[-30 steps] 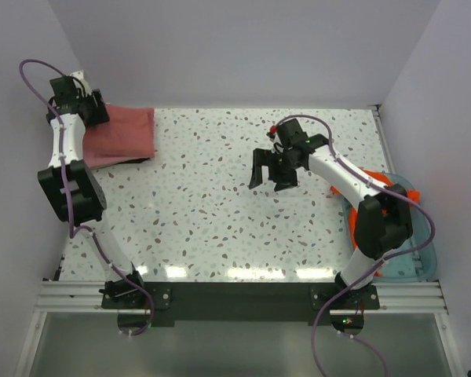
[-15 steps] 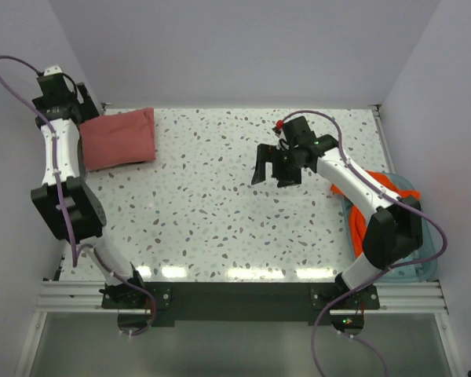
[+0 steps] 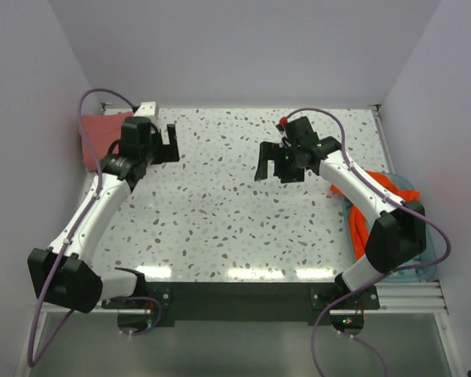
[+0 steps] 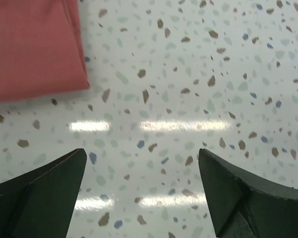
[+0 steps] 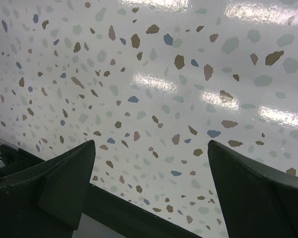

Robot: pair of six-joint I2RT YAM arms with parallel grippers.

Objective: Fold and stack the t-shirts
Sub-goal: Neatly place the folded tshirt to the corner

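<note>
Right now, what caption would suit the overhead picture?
Left tool and right tool open above speckled table; folded rose-red t-shirt far left, orange t-shirt in tray.

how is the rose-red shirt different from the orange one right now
Colour: the rose-red shirt is dusty red, the orange shirt bright orange. Pose: the rose-red shirt lies folded flat; the orange shirt is bunched up. Place: the rose-red shirt sits on the table at its far left corner, the orange shirt in the pale blue tray at the right edge. Both are plain cloth.
</note>
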